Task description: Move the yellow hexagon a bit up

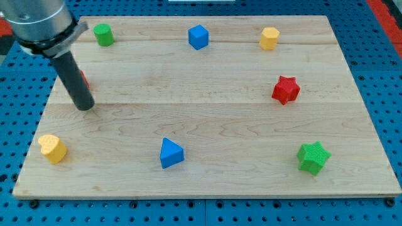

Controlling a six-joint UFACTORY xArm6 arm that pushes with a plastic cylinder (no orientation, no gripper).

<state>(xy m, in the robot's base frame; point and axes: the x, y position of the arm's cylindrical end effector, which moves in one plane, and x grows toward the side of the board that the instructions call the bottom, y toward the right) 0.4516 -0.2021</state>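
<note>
- The yellow hexagon [269, 37] stands near the worktop's [207, 119] top edge, toward the view's right, upright and clear of every other block.
- To its left along the same edge sits a blue cube [198, 36], and farther left a green cylinder [103, 34].
- Below the hexagon, toward the view's right, lies a red star [286, 90]; a green star [313, 157] rests near the bottom right corner.
- A blue triangle [171, 153] sits low in the middle, and a yellow heart [53, 149] at the bottom left.
- My tip [84, 107] rests on the board at the view's left, well apart from the hexagon, with a red block [83, 79] partly hidden just behind the rod.
- There is no pincer on this arm, only the rod.
</note>
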